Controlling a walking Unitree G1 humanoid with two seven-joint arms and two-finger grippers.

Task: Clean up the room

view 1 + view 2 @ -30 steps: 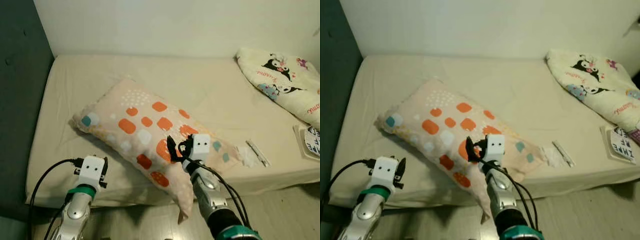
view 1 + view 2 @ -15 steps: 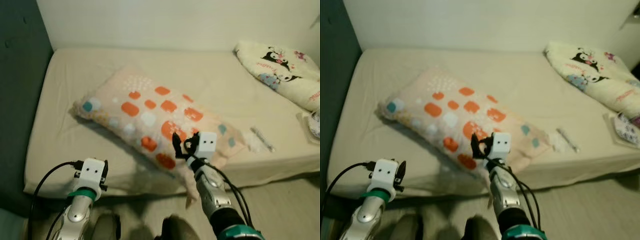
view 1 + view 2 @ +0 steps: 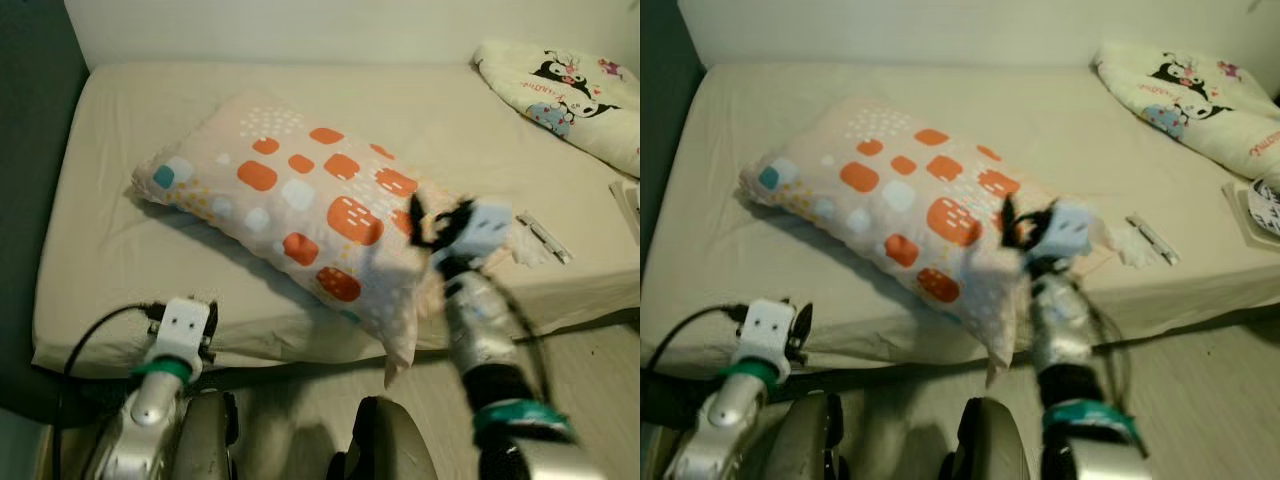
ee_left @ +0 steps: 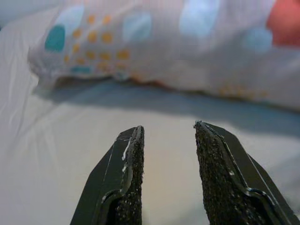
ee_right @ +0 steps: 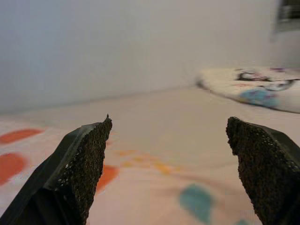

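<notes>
A long pillow (image 3: 300,190) with orange, white and teal patches lies slantwise on the bed (image 3: 120,250), and its near corner hangs over the front edge. My right gripper (image 3: 438,218) is blurred above the pillow's right end. In the right wrist view it is wide open (image 5: 168,122) with nothing between the fingers and the pillow below them. My left gripper (image 3: 200,325) is low at the bed's front edge, left of the pillow. In the left wrist view it is open (image 4: 168,133) and faces the pillow's underside (image 4: 187,61) across bare sheet.
A cartoon-printed blanket (image 3: 570,80) lies bunched at the bed's back right. A crumpled tissue and a pen-like stick (image 3: 540,238) lie right of the pillow, and a printed flat item (image 3: 1260,205) sits at the right edge. A dark wall (image 3: 30,120) runs along the left, and my own legs (image 3: 385,440) stand on the floor below.
The camera has tilted and shifted. My right gripper has swung right, from the pillow's near middle to its right end. The left arm has barely moved.
</notes>
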